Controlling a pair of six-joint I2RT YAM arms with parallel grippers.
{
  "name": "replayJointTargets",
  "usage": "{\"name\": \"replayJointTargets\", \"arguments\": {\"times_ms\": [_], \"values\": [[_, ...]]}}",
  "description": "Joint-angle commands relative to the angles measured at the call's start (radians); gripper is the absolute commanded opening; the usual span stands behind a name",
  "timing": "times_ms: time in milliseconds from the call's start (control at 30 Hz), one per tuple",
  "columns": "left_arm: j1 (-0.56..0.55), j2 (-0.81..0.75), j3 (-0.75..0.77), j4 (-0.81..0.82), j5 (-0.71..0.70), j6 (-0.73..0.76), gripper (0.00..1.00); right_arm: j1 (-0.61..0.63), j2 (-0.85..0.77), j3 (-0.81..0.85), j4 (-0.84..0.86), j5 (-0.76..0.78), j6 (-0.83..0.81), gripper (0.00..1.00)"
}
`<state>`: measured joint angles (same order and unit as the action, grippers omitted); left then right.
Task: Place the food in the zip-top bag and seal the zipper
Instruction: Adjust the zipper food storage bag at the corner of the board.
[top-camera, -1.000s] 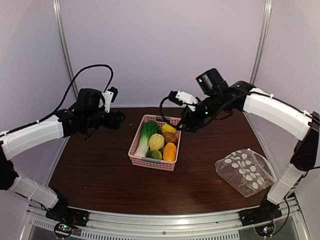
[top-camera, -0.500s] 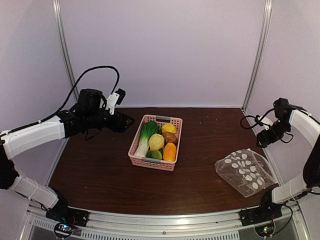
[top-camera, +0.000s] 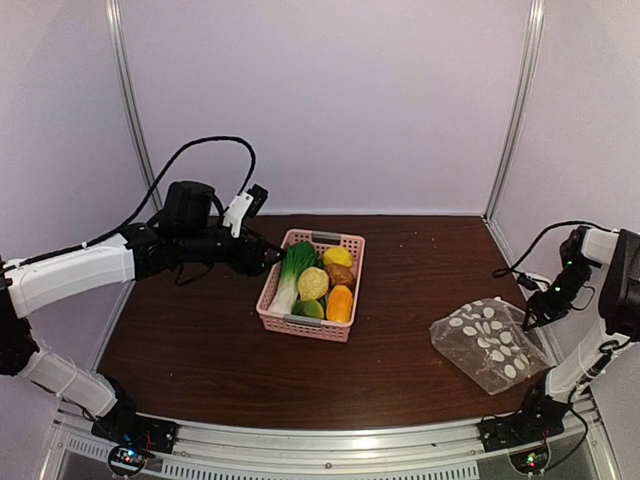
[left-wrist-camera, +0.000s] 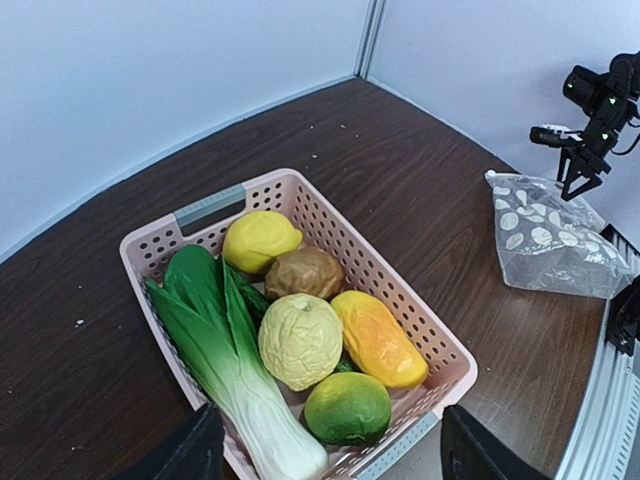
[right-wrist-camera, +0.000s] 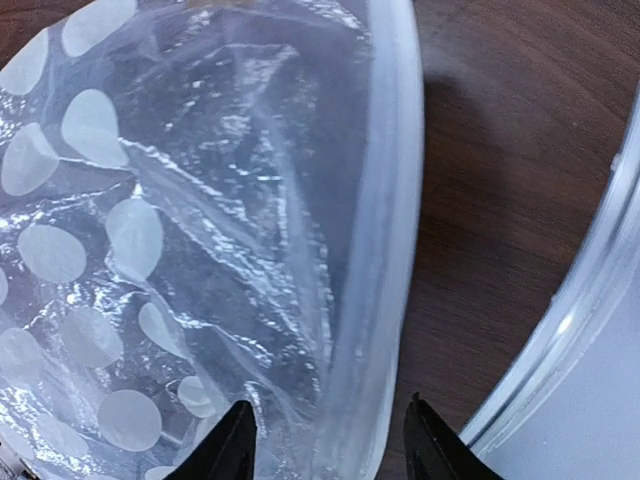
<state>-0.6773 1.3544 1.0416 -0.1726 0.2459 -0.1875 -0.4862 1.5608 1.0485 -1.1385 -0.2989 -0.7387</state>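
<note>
My right claw (right-wrist-camera: 328, 448) spread, zipper (right-wrist-camera: 385, 250) of bag (right-wrist-camera: 150, 250) between fingers. Left claw (left-wrist-camera: 330, 458) spread above food (left-wrist-camera: 300, 340). Step: opening bag. Next: lower, pinch zipper edge only.

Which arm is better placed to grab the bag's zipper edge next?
Right. The open right gripper hangs directly over the zipper of the zip-top bag; the left gripper, also open, is far off at the pink basket.

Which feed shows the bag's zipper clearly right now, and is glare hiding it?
Right wrist view: close and fairly sharp, the zipper reads as a pale strip, with glints on the crinkled zip-top bag beside it, not over it. Left wrist view: bag distant, dots only. Top external view: dim, soft, strip unresolvable.
</note>
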Motion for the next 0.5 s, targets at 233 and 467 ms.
{"name": "replayJointTargets", "arguments": {"times_ms": [233,467], "values": [[-0.042,0.035,0.011,0.054,0.025,0.004,0.75,-0.003,-0.027,0.113,-0.179,-0.257,-0.102,0.00],[-0.042,0.034,0.023,0.062,0.000,-0.001,0.75,0.114,-0.144,0.383,-0.060,-0.172,0.066,0.00]]}}
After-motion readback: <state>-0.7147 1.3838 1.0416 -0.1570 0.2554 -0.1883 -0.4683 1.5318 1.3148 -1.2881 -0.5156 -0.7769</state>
